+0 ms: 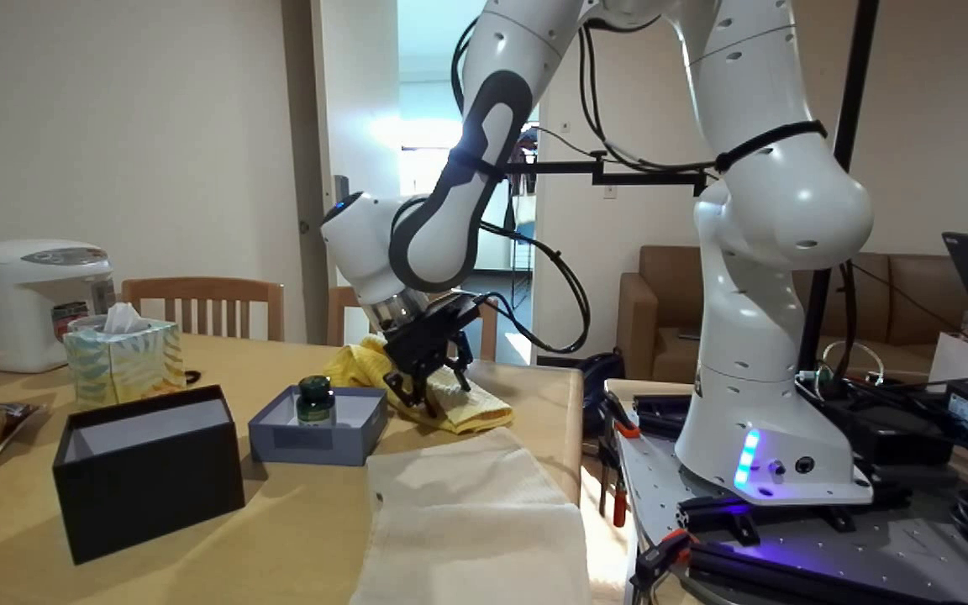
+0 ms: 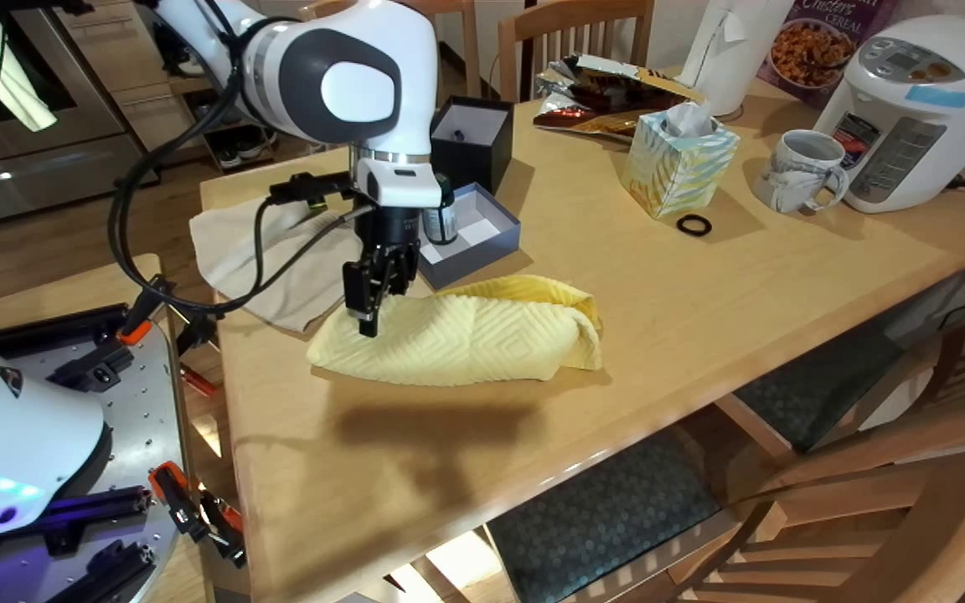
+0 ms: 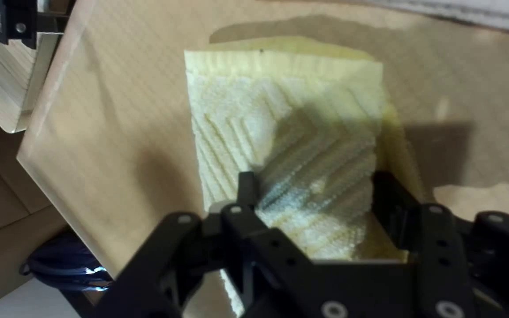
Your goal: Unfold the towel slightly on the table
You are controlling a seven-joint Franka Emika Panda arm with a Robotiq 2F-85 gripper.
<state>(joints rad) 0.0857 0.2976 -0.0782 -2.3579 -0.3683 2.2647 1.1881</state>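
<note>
A yellow, ribbed, folded towel lies on the table; it shows in both exterior views (image 1: 476, 409) (image 2: 466, 343) and in the wrist view (image 3: 228, 101). Its far part is a loose, deeper yellow fold that stands up a little. My gripper (image 1: 449, 400) is tilted over the towel's end nearer the robot base; it also shows in an exterior view (image 2: 380, 311) and in the wrist view (image 3: 314, 181). The fingers are apart, one over the upper layer and one by that layer's side edge. I cannot tell whether the fingertips touch the cloth.
A beige cloth (image 1: 476, 521) lies beside the towel. A shallow grey-blue box (image 2: 470, 239) with a dark green-capped bottle (image 1: 314, 401) is close to the gripper. A black box (image 1: 148, 479) and a tissue box (image 2: 679, 163) stand farther off. The table edge (image 3: 73, 221) is near.
</note>
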